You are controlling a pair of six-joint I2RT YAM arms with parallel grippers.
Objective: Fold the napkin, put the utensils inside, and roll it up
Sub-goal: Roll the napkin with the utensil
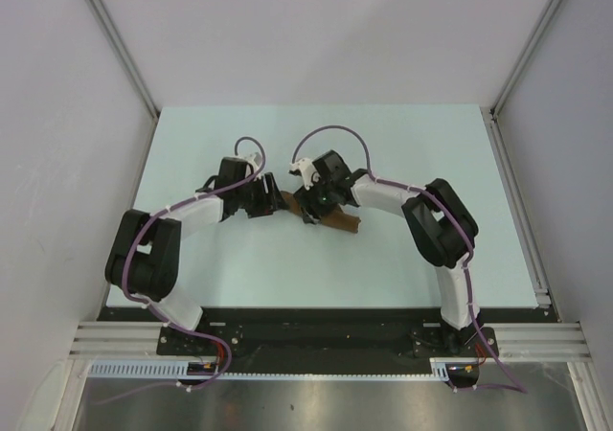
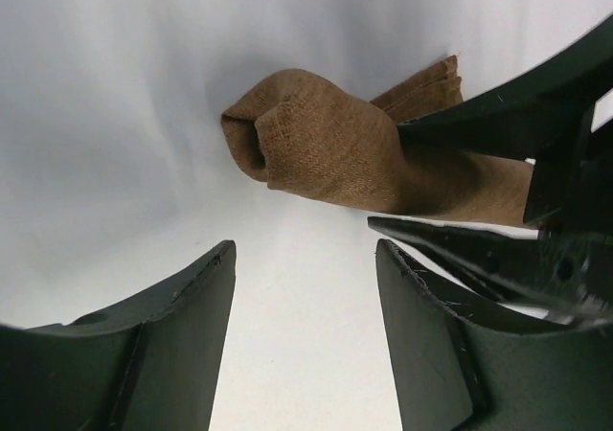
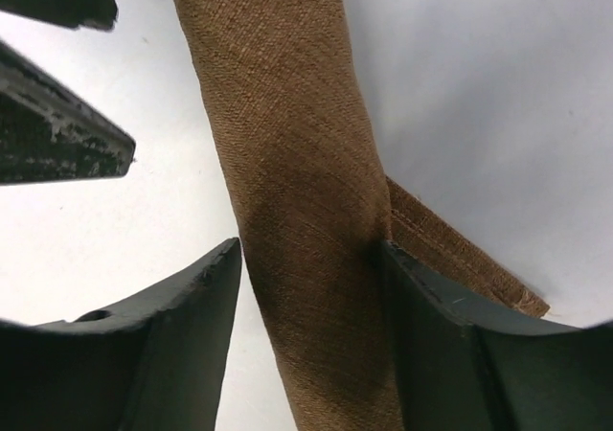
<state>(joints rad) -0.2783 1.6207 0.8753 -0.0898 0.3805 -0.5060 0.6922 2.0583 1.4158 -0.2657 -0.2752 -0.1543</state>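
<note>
The napkin [image 1: 342,223] lies as a narrow brown roll on the middle of the table, with a loose hemmed corner sticking out beside it [image 3: 460,259]. No utensils show. My right gripper [image 1: 312,211] is open and straddles the roll [image 3: 297,163]; its right finger touches the cloth and a thin gap shows at the left finger. My left gripper [image 1: 271,201] is open and empty, just short of the roll's left end [image 2: 287,139]. The right gripper's fingers [image 2: 488,124] show over the roll in the left wrist view. The left gripper's fingers [image 3: 57,148] show at the top left of the right wrist view.
The pale table [image 1: 239,268] ends in metal rails at the right [image 1: 517,201] and near [image 1: 316,340] edges. White walls stand close on the left, back and right. Both arms bend inward, their wrists close together over the roll.
</note>
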